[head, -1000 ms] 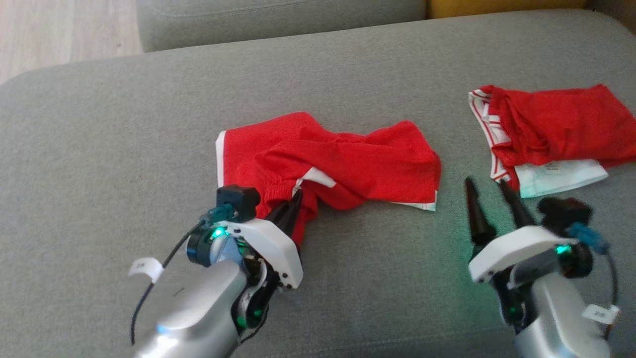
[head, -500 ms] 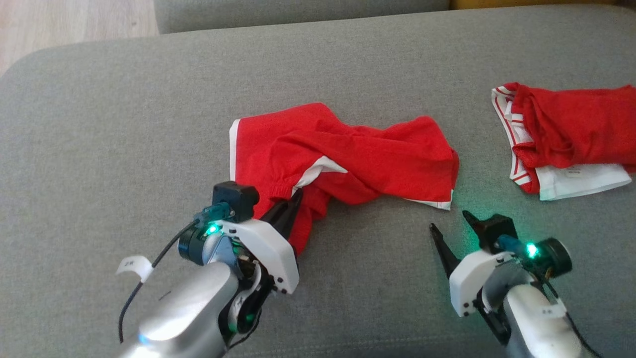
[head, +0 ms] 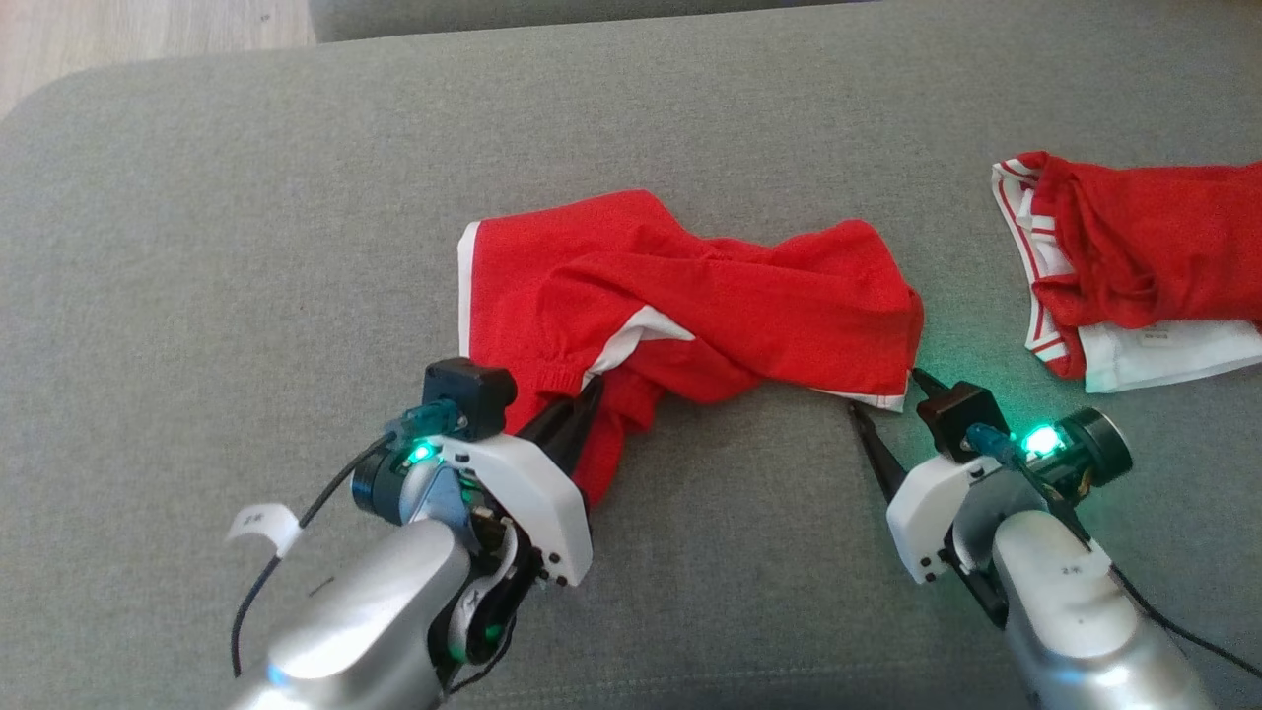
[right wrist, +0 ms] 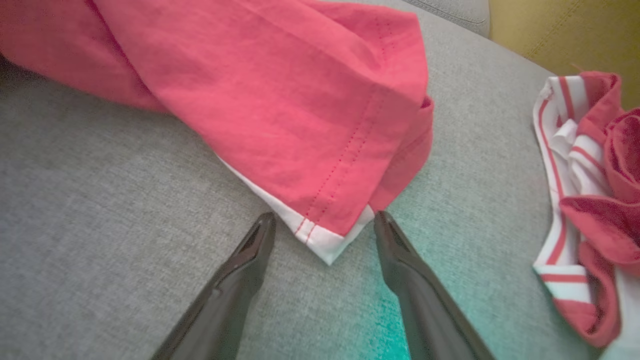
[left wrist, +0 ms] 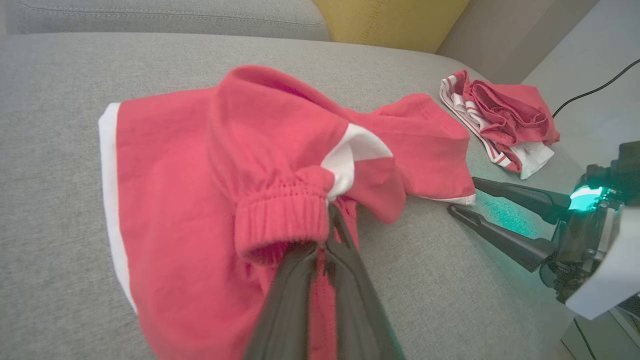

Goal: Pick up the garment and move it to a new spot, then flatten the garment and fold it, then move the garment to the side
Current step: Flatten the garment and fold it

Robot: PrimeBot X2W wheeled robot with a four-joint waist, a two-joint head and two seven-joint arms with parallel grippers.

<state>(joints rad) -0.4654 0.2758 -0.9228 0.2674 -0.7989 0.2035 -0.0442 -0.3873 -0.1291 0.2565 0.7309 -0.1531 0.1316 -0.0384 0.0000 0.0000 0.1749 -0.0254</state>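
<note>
We note the left end effector (head: 589, 390) at lower left: fingers pressed together, pinching the garment (head: 690, 306), forearm angled up and right. We note the right end effector (head: 886, 392) at lower right: fingers spread wide, gripping nothing.

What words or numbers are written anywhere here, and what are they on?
No text reads clearly.
White tag, lower left: dark marks, too blurred.
Right forearm: small mark, too blurred.
White label on the striped red garment: tiny print, too small.
</note>
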